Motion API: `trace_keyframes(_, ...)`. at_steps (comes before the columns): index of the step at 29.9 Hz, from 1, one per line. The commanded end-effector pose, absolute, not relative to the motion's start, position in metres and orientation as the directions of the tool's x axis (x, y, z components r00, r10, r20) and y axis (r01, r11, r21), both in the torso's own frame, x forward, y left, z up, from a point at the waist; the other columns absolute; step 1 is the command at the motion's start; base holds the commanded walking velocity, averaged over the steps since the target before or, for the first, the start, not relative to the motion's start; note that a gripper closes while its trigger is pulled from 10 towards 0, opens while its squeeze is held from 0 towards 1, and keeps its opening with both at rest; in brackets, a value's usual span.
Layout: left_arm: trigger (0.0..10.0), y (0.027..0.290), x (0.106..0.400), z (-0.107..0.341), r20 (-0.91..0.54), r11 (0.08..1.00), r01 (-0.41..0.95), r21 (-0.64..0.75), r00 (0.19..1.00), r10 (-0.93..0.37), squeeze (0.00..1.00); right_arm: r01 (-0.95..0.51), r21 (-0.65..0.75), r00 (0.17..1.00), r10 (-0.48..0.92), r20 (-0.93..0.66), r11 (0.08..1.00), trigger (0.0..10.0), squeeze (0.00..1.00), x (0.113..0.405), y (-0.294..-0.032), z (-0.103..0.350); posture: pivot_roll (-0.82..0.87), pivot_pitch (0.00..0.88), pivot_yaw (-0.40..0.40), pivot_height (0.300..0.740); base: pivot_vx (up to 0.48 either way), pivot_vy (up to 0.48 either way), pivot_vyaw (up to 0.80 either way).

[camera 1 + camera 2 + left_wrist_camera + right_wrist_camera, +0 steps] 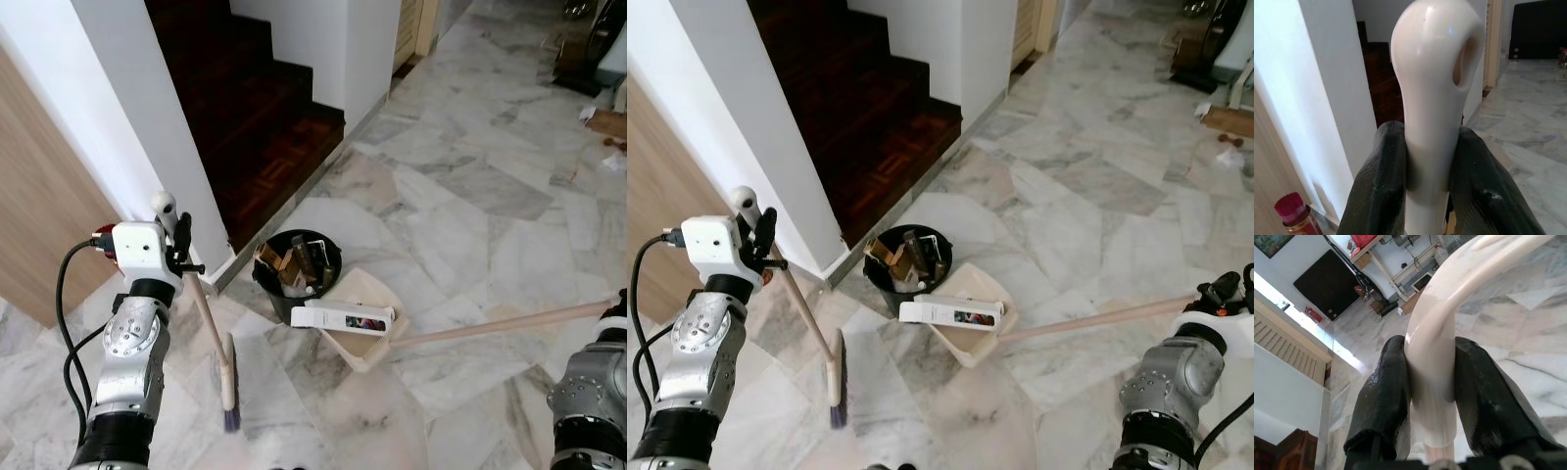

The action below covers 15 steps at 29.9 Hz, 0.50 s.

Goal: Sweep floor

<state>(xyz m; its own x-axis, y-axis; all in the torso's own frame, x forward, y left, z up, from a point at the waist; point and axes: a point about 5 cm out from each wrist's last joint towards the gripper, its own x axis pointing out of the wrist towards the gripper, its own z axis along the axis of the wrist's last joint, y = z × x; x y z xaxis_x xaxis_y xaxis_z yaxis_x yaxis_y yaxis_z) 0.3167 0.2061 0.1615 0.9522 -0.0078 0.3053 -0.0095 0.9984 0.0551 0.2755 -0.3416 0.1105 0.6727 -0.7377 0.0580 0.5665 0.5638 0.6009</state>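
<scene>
Beside the black bin (299, 264), our left hand (179, 243) is clamped on the broom (217, 348), bristles on the floor (470, 196). Our right hand (1227, 291) is clamped on the dustpan (362, 328) handle, which runs lengthwise toward the bin. A white box (343, 317) lies across the pan; its print is unreadable.

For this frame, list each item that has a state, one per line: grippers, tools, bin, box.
Left gripper: shut on the cream broom handle.
Right gripper: shut on the cream dustpan handle.
Wooden-handled broom: tilted, bristles on the marble floor.
Beige dustpan: resting on the floor beside the bin.
Black round bin: upright, holding rubbish.
White rectangular box: lying flat across the dustpan.
</scene>
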Motion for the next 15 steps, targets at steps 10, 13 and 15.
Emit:
trace_keyframes(10,10.0,0.206,0.32,0.169,0.335,0.997,0.005,0.08,0.942,-0.032,0.0,0.523,0.572,0.713,-0.692,0.112,0.632,10.0,0.0,0.271,-0.332,0.11,0.04,0.088,0.095,0.74,0.0,0.0,0.0)
trace_keyframes(13,10.0,0.205,0.32,0.168,0.334,0.997,0.009,0.079,0.942,-0.035,0.0,0.512,0.554,0.729,-0.674,0.124,0.656,10.0,0.0,0.274,-0.328,0.112,0.04,0.083,0.093,0.74,0.0,0.0,0.0)
trace_keyframes(15,10.0,0.204,0.319,0.167,0.334,0.997,0.01,0.078,0.942,-0.036,0.0,0.497,0.545,0.744,-0.655,0.133,0.675,10.0,0.0,0.278,-0.323,0.114,0.04,0.078,0.085,0.74,0.0,0.0,0.0)
